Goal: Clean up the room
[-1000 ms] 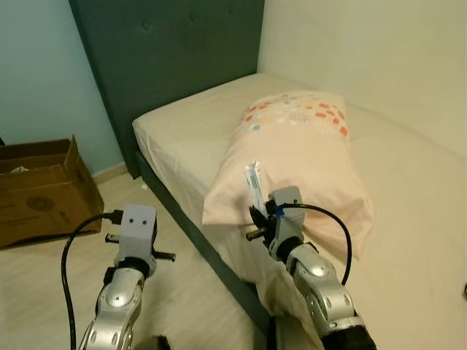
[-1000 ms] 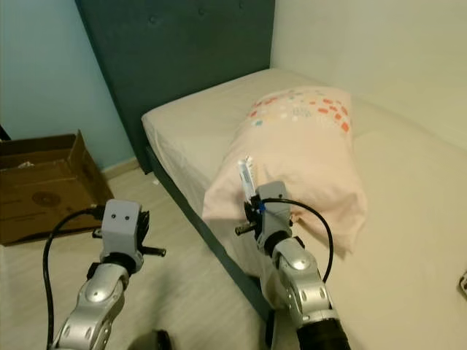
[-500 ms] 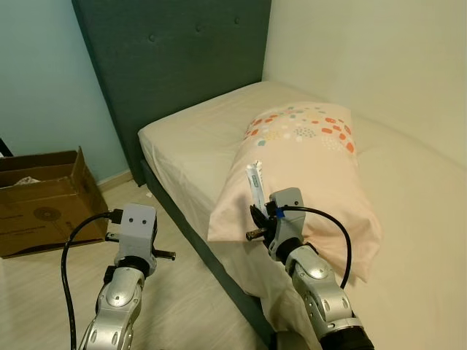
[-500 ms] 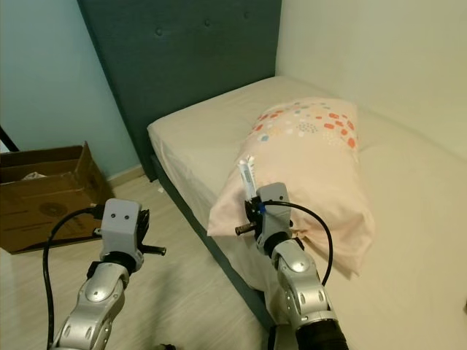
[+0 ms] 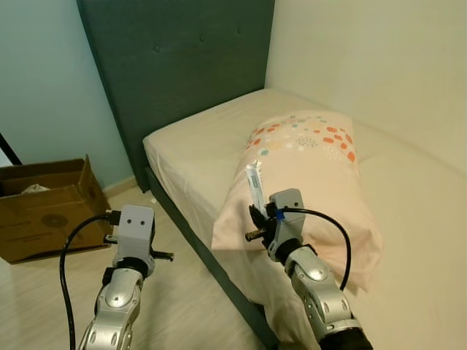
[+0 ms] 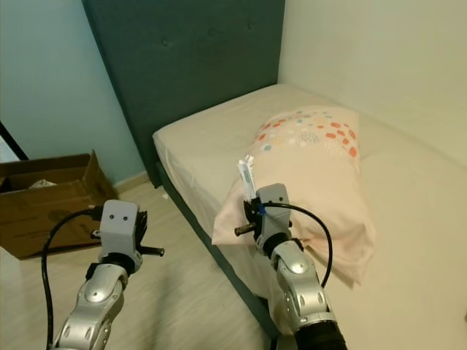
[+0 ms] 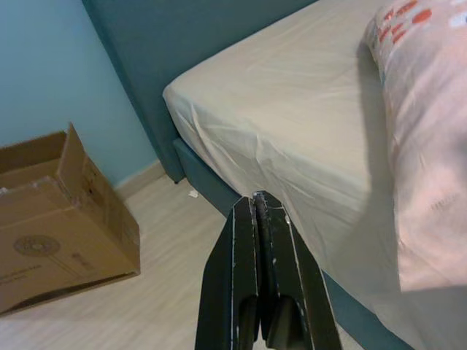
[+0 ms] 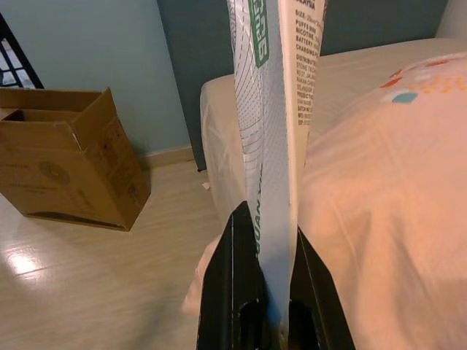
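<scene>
**White packet clamped in the right gripper beside the bed**

Brown cardboard makes up the open box [image 5: 45, 216] on the far left, standing on pale wood flooring [image 5: 186, 306] against a light blue wall [image 5: 44, 87]; a round printed mark shows on its side, too small to read. Bare floor runs between the box and the bed edge. The left gripper [image 7: 258, 219] hangs over that strip with its two black fingers pressed together and nothing between them; its silver arm [image 5: 120, 299] trails a black cable.

Next comes the bed [image 5: 197, 146], a cream sheet over a dark teal base, its near corner jutting toward the floor, with a tufted teal headboard [image 5: 182, 58] behind. A small white scrap [image 7: 192, 194] lies on the floor by the bed's foot at the headboard end.

The right gripper [image 8: 268, 230] hovers just off the mattress edge, fingers closed tight on a flat white packet [image 8: 273, 109] held upright. Printing on the packet includes green lettering and small black lines reading "SIZE", "BATTERY" and "CHARGING"; the rest is too fine to make out.

Behind it, a peach pillow [image 5: 314, 175] with orange, blue and grey spots lies on the sheet, its lower corner overhanging the bed edge. A cream wall [image 5: 379, 65] closes the right side.
</scene>
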Robot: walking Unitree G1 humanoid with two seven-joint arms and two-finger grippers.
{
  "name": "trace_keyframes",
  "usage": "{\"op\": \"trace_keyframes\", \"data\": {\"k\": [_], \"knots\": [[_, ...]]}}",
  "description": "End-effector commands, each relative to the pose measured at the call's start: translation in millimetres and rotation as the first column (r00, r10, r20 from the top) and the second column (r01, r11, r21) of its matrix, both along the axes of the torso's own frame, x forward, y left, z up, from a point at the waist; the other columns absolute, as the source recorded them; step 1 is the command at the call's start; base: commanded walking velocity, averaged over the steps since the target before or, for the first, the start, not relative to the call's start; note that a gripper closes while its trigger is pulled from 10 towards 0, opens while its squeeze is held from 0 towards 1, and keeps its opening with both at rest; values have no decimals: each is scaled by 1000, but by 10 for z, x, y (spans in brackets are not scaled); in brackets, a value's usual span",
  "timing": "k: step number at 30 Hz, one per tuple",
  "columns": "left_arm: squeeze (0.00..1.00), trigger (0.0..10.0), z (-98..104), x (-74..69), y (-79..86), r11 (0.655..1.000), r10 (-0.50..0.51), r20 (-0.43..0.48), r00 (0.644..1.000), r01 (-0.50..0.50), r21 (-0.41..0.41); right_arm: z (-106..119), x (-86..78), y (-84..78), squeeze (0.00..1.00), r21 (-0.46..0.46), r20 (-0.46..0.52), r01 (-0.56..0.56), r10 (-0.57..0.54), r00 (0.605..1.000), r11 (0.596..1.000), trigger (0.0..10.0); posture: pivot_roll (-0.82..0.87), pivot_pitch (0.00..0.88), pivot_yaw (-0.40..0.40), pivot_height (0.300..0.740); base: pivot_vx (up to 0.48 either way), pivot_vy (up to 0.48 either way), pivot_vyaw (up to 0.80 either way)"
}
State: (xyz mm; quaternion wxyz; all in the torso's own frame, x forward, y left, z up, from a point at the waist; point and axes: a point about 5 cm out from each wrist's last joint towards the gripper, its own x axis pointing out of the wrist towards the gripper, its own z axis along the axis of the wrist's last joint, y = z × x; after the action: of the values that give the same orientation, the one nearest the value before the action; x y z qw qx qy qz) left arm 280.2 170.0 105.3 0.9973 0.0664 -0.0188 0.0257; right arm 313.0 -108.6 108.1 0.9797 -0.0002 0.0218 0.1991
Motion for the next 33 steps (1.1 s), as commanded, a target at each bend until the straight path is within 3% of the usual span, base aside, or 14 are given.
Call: {"op": "trace_keyframes", "data": {"k": [1, 22, 33], "knots": [[0, 10000, -27, -4, 9, 1000, 7, -6, 1000, -7, 7, -11, -5, -10, 0, 13, 2, 2, -2, 1000, 1000, 10000, -23, 64, -11, 658, 0, 0, 0], [0, 10000, -4, 32, 14, 1000, 7, 12, 1000, -7, 7, 17, 11, -4, 0, 27, 24, 7, -7, 1000, 1000, 10000, -24, 50, 0, 738, 0, 0, 0], [0, 10000, -11, 20, 23, 1000, 13, 14, 1000, -13, 6, 12, 7, 7, 0, 32, 23, -2, 1, 1000, 999, 10000, -22, 48, -3, 740, 0, 0, 0]]}}
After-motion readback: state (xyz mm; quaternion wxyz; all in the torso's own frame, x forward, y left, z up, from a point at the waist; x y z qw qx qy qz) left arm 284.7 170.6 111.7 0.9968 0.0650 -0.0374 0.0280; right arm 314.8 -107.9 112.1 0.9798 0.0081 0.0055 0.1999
